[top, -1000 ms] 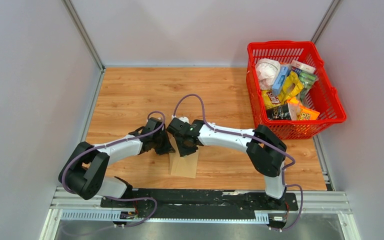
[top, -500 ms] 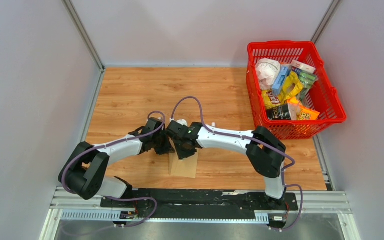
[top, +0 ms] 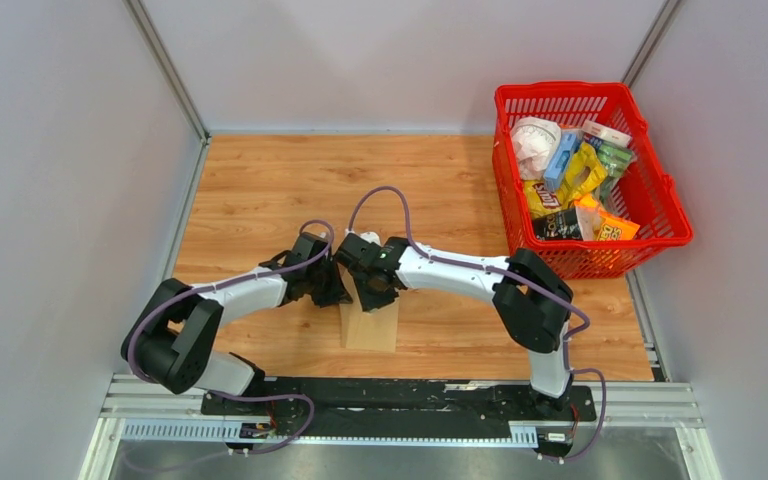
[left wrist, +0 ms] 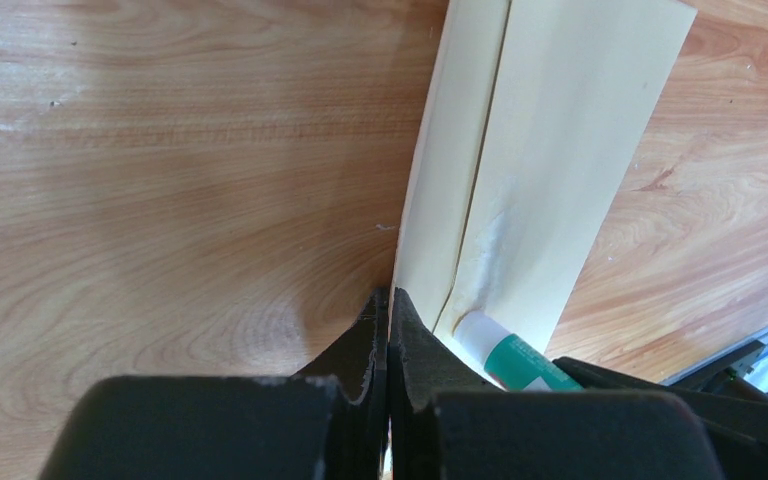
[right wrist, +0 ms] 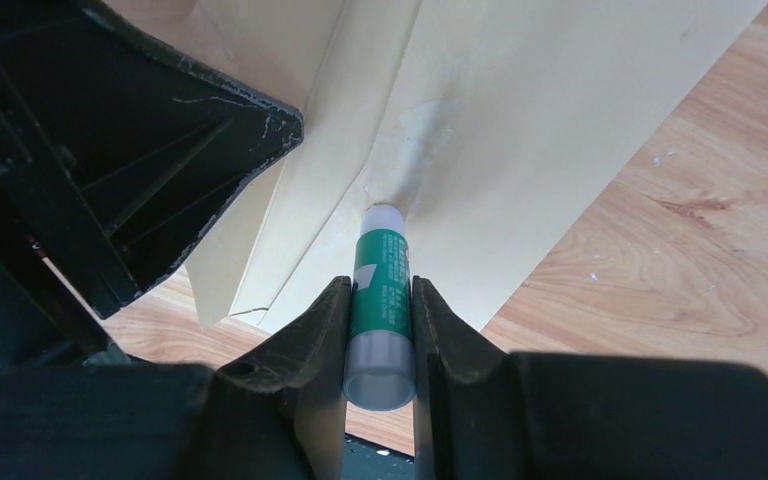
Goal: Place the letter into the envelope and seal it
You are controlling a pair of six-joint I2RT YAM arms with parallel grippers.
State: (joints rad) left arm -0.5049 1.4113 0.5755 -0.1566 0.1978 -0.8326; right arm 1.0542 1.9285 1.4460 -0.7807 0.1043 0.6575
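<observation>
The tan envelope (top: 370, 328) lies on the wooden table in front of both arms. My left gripper (top: 332, 291) is shut on a thin raised edge of the envelope (left wrist: 550, 150); in the left wrist view the left gripper (left wrist: 388, 312) has its jaws pressed together on the paper. My right gripper (right wrist: 380, 300) is shut on a green glue stick (right wrist: 381, 285). The stick's white tip touches the envelope (right wrist: 540, 110) by a fold line. The glue stick (left wrist: 513, 357) also shows in the left wrist view. Seen from above, the right gripper (top: 376, 289) hangs over the envelope's far end. The letter is hidden.
A red plastic basket (top: 600, 262) full of snack packets stands at the back right of the table. Grey walls close in the left, back and right sides. Both arms meet over the middle of the table, close together.
The right gripper with the glue stick has shifted slightly over the envelope's far end, and the envelope has turned a little straighter. The left gripper has kept its grip.
</observation>
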